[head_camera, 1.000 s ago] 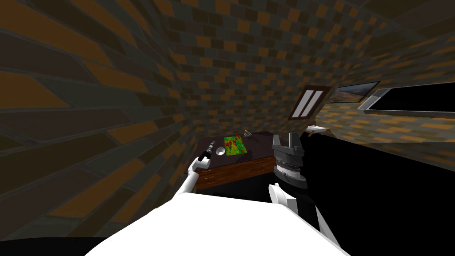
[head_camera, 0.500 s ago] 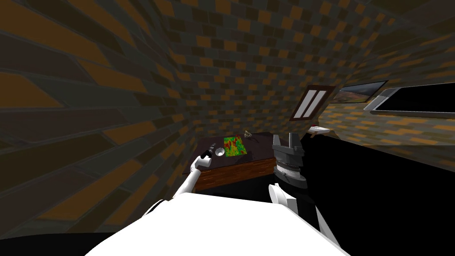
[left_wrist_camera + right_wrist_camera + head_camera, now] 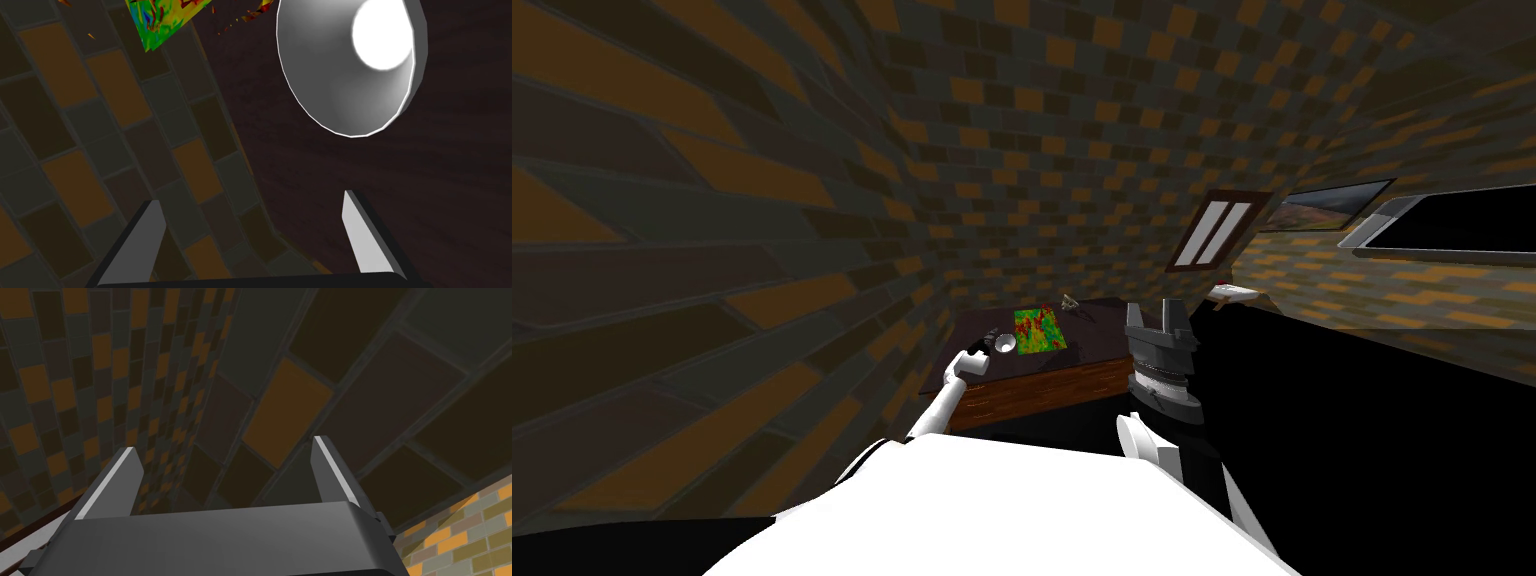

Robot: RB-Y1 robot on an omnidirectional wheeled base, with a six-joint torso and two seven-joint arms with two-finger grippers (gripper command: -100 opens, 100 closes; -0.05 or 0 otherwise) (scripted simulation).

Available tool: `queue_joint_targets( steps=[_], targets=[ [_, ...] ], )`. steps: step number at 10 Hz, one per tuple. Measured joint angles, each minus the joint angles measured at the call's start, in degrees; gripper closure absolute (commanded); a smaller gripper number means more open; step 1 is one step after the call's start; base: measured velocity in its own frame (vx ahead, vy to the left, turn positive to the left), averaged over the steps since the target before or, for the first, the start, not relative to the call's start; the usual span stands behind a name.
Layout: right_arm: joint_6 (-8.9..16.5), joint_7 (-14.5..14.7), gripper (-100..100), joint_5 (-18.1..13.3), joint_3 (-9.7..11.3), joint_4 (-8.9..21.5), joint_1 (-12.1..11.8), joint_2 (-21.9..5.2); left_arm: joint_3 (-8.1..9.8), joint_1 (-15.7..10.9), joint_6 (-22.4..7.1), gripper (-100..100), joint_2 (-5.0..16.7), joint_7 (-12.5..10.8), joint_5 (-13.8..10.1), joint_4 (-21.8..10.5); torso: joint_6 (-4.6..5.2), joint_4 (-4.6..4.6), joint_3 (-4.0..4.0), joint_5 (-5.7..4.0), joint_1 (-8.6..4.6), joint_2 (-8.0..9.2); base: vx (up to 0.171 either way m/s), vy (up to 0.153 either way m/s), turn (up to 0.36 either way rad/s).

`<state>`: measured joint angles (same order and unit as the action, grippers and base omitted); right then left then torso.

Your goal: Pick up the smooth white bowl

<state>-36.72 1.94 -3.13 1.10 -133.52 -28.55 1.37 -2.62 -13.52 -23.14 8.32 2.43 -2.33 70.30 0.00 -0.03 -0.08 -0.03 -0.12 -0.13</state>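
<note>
Left wrist view: left end effector (image 3: 250,198), released, just short of white bowl (image 3: 350,70), its far rim cut off.

- The head view looks steeply down and forward from high up, rolled, with the dark tabletop (image 3: 1087,335) small and far off.
- The left wrist view looks along the left gripper (image 3: 250,197), close above the tabletop's edge.
- The right wrist view looks along the upright right gripper (image 3: 224,443).
- The head and left wrist views share the tabletop, the white bowl (image 3: 345,65) and the colourful mat (image 3: 160,20).
</note>
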Motion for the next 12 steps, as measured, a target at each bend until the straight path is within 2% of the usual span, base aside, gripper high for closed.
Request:
queue_joint_targets(
  steps=[4, 5, 8, 10, 12],
  targets=[
    [0.0, 0.0, 0, 0.0, 0.0, 0.0, 0.0, 0.0, 0.30, -2.8, -3.7, -100, -0.4, -0.8, 1.3, -5.7, 0.00, -0.01, -0.01, 0.00, 0.02, -0.02, 0.042, -0.036, 0.014],
    [0.0, 0.0, 0, 0.0, 0.0, 0.0, 0.0, 0.0, 0.36, -3.3, -5.6, -100, -0.6, -1.2, 1.8, -6.7, 0.00, -0.01, -0.04, -0.01, -0.06, -0.08, 0.046, -0.040, 0.006],
    [0.0, 0.0, 0, 0.0, 0.0, 0.0, 0.0, 0.0, 0.68, -5.6, -8.3, -100, -0.8, -1.8, 2.7, -11.8, 0.01, -0.02, -0.05, -0.02, -0.06, -0.10, 0.057, -0.047, 0.001],
    [0.0, 0.0, 0, 0.0, 0.0, 0.0, 0.0, 0.0, 0.82, -6.1, -11.4, -100, -0.8, -2.2, 3.4, -14.0, 0.00, -0.04, -0.09, -0.02, -0.08, -0.15, 0.059, -0.043, 0.000],
    [0.0, 0.0, 0, 0.0, 0.0, 0.0, 0.0, 0.0, 1.07, -6.9, -12.1, -100, -1.3, -2.9, 4.7, -16.5, 0.00, -0.01, -0.03, 0.00, 0.05, -0.04, 0.047, -0.020, -0.010]
  ],
)
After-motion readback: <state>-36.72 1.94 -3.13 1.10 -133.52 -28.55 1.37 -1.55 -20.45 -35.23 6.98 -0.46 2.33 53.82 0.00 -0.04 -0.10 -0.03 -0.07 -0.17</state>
